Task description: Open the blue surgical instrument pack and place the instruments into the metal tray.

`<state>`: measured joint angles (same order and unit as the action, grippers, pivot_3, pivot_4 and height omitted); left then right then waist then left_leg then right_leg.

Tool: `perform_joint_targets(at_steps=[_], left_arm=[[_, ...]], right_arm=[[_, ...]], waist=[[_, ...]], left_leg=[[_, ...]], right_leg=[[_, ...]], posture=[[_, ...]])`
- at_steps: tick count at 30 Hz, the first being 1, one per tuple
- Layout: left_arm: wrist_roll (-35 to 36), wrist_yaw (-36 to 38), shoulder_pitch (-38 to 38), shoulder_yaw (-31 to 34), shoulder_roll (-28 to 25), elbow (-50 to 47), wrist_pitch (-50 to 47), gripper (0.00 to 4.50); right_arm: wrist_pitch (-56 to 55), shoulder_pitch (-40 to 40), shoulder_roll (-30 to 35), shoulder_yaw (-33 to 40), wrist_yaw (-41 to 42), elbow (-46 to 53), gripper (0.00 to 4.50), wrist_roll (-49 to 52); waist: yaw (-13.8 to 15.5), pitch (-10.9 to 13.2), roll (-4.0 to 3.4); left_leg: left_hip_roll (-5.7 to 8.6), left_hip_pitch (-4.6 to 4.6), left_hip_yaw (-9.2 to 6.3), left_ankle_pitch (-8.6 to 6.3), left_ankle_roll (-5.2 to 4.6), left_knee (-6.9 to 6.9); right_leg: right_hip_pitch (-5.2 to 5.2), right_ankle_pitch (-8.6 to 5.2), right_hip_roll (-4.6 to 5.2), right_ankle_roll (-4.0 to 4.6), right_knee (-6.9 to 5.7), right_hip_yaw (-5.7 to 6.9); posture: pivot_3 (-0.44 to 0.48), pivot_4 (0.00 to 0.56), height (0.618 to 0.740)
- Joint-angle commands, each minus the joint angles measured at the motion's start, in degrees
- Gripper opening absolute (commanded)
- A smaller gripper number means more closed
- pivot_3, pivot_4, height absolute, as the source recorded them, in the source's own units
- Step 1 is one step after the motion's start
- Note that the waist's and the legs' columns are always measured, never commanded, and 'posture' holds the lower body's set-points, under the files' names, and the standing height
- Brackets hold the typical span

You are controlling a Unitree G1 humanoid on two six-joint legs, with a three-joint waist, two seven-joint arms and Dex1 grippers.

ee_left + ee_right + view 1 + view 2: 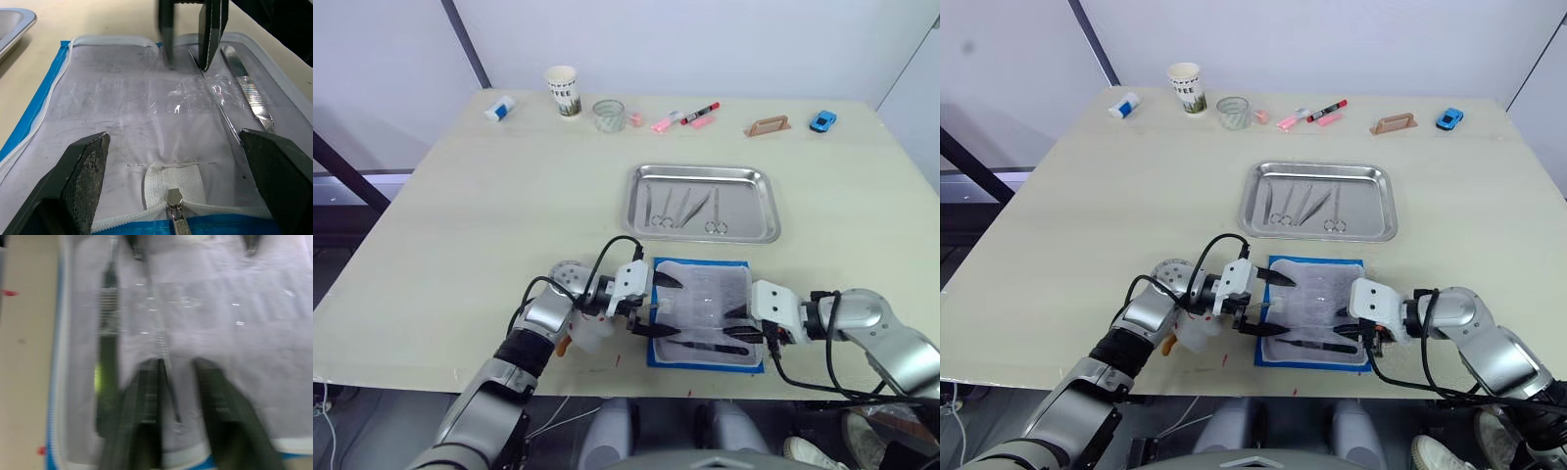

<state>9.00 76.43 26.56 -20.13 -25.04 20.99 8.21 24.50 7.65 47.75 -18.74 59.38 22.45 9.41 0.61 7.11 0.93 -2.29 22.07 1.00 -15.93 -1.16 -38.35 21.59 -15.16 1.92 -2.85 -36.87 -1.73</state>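
Note:
The blue surgical instrument pack [702, 311] lies open near the table's front edge, its whitish lining up. Behind it sits the metal tray [756, 227] with several instruments [685, 208] inside. A silver flat tool [249, 88] and a thin rod [220, 107] still lie on the lining, along its near edge. My left gripper [173, 139] is open wide at the pack's left end, above the zipper pull [174, 198]. My right gripper [178, 364] is over the pack's right end, its fingers [146, 406] slightly apart and straddling the thin rod.
Along the far edge stand a paper cup [563, 91], a glass [608, 115], pink and red markers [690, 117], a wooden block [768, 125], a blue toy car [822, 120] and a small white bottle [499, 108].

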Motion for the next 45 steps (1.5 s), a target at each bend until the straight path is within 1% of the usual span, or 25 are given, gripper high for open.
perform_joint_targets(at_steps=[1, 7, 10, 14, 19, 22, 25, 31, 33, 38, 42, 45], left_arm=[[-1.7, -0.5, -1.3, -0.6, -0.3, 0.6, -0.6, 4.5], [-1.7, -0.5, -1.2, -0.7, -0.2, 0.7, -0.5, 4.5], [-1.8, -0.6, -1.3, -0.6, -0.2, 0.6, -0.6, 4.5], [-1.8, -0.7, -1.5, -0.7, -0.3, 0.3, -0.7, 4.5], [-2.0, -0.9, -1.6, -0.9, -0.2, 0.3, -0.8, 4.5], [-2.1, -0.9, -1.6, -1.1, -0.1, 0.4, -0.7, 4.5], [-2.2, -0.9, -1.6, -1.2, 0.0, 0.5, -0.7, 4.5], [-2.2, -1.2, -2.0, -1.1, 0.0, 0.1, -0.7, 4.5], [-2.2, -1.3, -2.1, -1.0, 0.0, 0.0, -0.8, 4.5], [-2.2, -1.5, -2.1, -1.0, 0.1, 0.2, -0.7, 4.5], [-2.2, -1.5, -2.0, -1.1, 0.3, 0.3, -0.6, 4.5], [-2.2, -1.5, -1.9, -1.1, 0.4, 0.5, -0.6, 4.5]], right_arm=[[1.6, -1.5, -0.1, -2.7, 0.9, -2.8, 0.06, -1.3], [1.0, -1.0, -0.5, -1.5, 0.8, -3.6, 0.06, -1.4], [3.5, -0.4, 0.7, 0.6, 1.3, -1.1, 0.06, 0.2], [9.7, 0.6, 2.1, 3.2, 0.9, 3.8, 0.06, 2.7], [18.5, 2.5, 4.7, 4.4, 0.1, 9.9, 0.06, 5.2], [22.6, 3.5, 6.1, 4.5, -0.8, 11.3, 0.06, 5.8], [24.4, 3.8, 7.7, 4.8, -1.0, 11.8, 0.06, 6.2], [23.1, 1.7, 12.6, 9.0, 0.0, 11.5, 0.06, 7.6], [21.4, 0.3, 14.2, 11.6, 1.1, 10.2, 0.06, 8.3], [12.3, -5.0, 17.7, 17.7, 4.6, 5.1, 0.06, 8.6], [6.2, -7.8, 18.4, 21.8, 6.4, 1.7, 0.06, 8.7], [5.2, -8.1, 16.6, 26.0, 6.3, 0.4, 0.06, 11.2]], waist=[[0.0, 0.0, 0.04], [0.0, -0.2, 0.16], [0.1, -0.2, 0.15], [0.2, -0.1, 0.08], [0.2, -0.1, 0.02], [0.1, -0.1, -0.01], [0.2, -0.1, -0.03], [0.2, 0.0, -0.09], [0.3, 0.0, -0.11], [0.2, 0.0, -0.11], [0.2, 0.0, -0.13], [0.2, 0.0, -0.12]], left_leg=[[0.0, -0.02, 0.0, 0.0, 0.0, 0.01], [-0.01, -0.04, 0.0, 0.0, 0.0, 0.02], [-0.01, -0.04, 0.01, 0.0, 0.0, 0.02], [0.0, 0.0, -0.03, 0.0, 0.0, 0.01], [0.0, 0.02, -0.08, 0.0, 0.0, 0.01], [0.0, 0.02, -0.09, 0.0, 0.0, 0.01], [0.01, 0.05, -0.08, 0.0, 0.0, 0.01], [0.02, 0.08, -0.08, 0.0, 0.0, 0.0], [0.03, 0.1, -0.08, 0.0, 0.0, 0.0], [0.04, 0.1, -0.03, 0.0, 0.0, 0.0], [0.03, 0.08, 0.01, 0.0, 0.0, 0.02], [0.03, 0.09, 0.04, 0.0, 0.0, 0.01]], right_leg=[[-0.02, 0.0, 0.0, 0.01, 0.0, 0.0], [-0.02, -0.01, -0.01, 0.02, 0.0, 0.0], [-0.02, -0.01, 0.0, 0.03, 0.0, -0.01], [0.0, -0.01, 0.03, 0.02, 0.0, -0.02], [0.02, -0.01, 0.05, 0.02, -0.01, -0.03], [0.03, -0.01, 0.05, 0.02, -0.01, -0.03], [0.06, -0.01, 0.07, 0.02, 0.0, -0.04], [0.07, -0.02, 0.09, 0.01, 0.01, -0.04], [0.07, -0.02, 0.1, 0.0, 0.02, -0.03], [0.06, -0.03, 0.11, -0.02, 0.03, -0.03], [0.06, -0.03, 0.07, -0.02, 0.03, -0.03], [0.06, -0.03, 0.08, -0.03, 0.03, -0.05]], posture=[[0.0, 0.15, 0.74], [0.0, 0.15, 0.74], [0.0, 0.15, 0.74], [0.0, 0.15, 0.74], [0.0, 0.15, 0.74], [0.0, 0.15, 0.74], [0.0, 0.15, 0.74], [0.0, 0.15, 0.74], [0.0, 0.15, 0.74], [0.0, 0.15, 0.74], [0.0, 0.15, 0.74], [0.0, 0.15, 0.74]])
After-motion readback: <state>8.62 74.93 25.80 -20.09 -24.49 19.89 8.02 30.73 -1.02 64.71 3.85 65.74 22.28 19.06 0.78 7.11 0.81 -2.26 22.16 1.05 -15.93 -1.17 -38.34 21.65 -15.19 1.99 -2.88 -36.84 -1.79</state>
